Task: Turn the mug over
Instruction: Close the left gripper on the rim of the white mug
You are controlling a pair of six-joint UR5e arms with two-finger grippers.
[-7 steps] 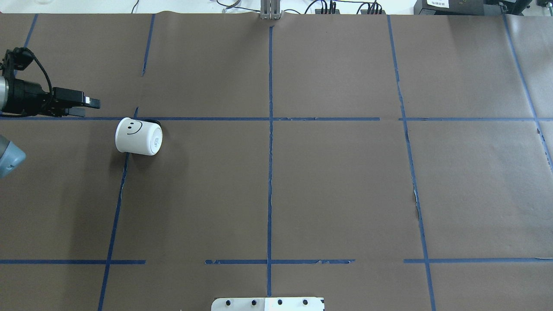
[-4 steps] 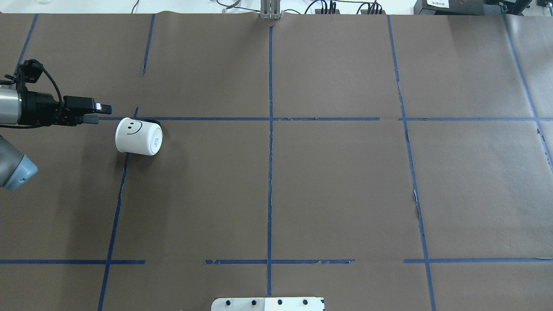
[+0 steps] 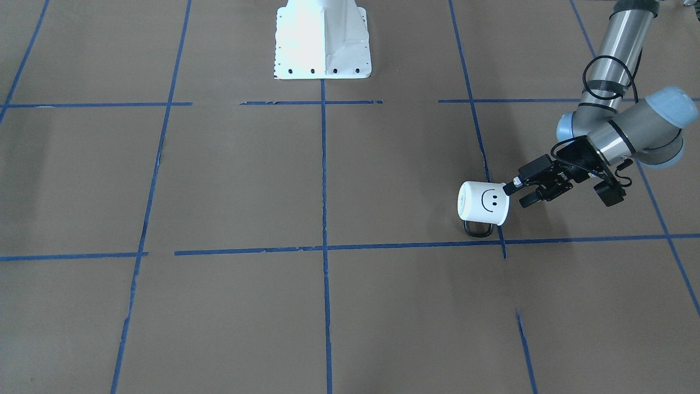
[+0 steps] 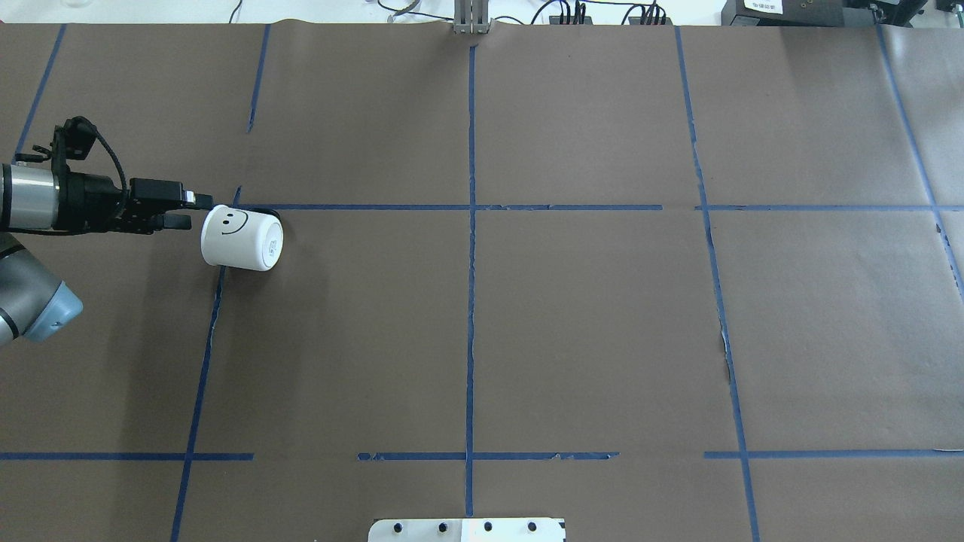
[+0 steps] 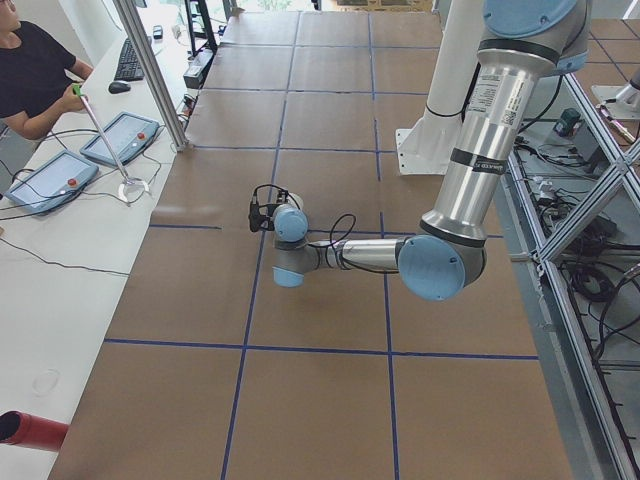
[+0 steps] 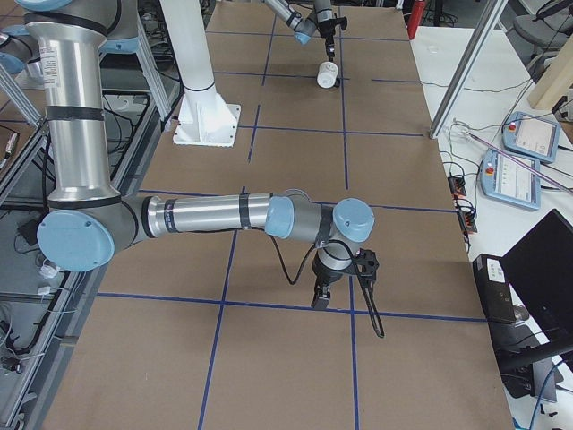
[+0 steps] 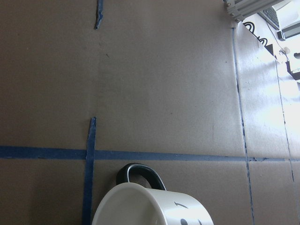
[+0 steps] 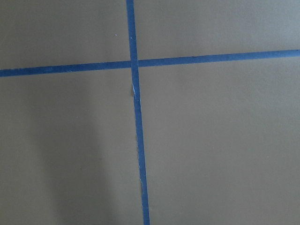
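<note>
— Starting on the left: how does the left gripper (image 4: 193, 210) stand?

— Low over the desk (image 4: 587, 316), slanting down, with its two fingers (image 4: 181, 220) spread apart and nothing between them.

— And the mug (image 4: 241, 238)?

— Straight ahead of the left gripper, at its tips. It lies on its side with the smiley (image 4: 233, 223) facing up. The handle (image 3: 477, 230) lies flat on the desk, on the side away from the robot. The flat, marked end points away from the gripper. The farther fingertip sits right at the near rim, though I cannot tell whether it touches.

— What differs from a second ago?

— The gripper was then back from the mug and a little farther from the robot, with bare desk between them. It has since slid forward and closed that gap. The mug has not shifted, and the fingers are as wide as before.

— And on the right?

— The right gripper (image 6: 319, 303) points down at the desk, well apart from the mug. Its camera shows only crossed tape (image 8: 136, 117). I cannot tell whether it is spread or closed.
</note>
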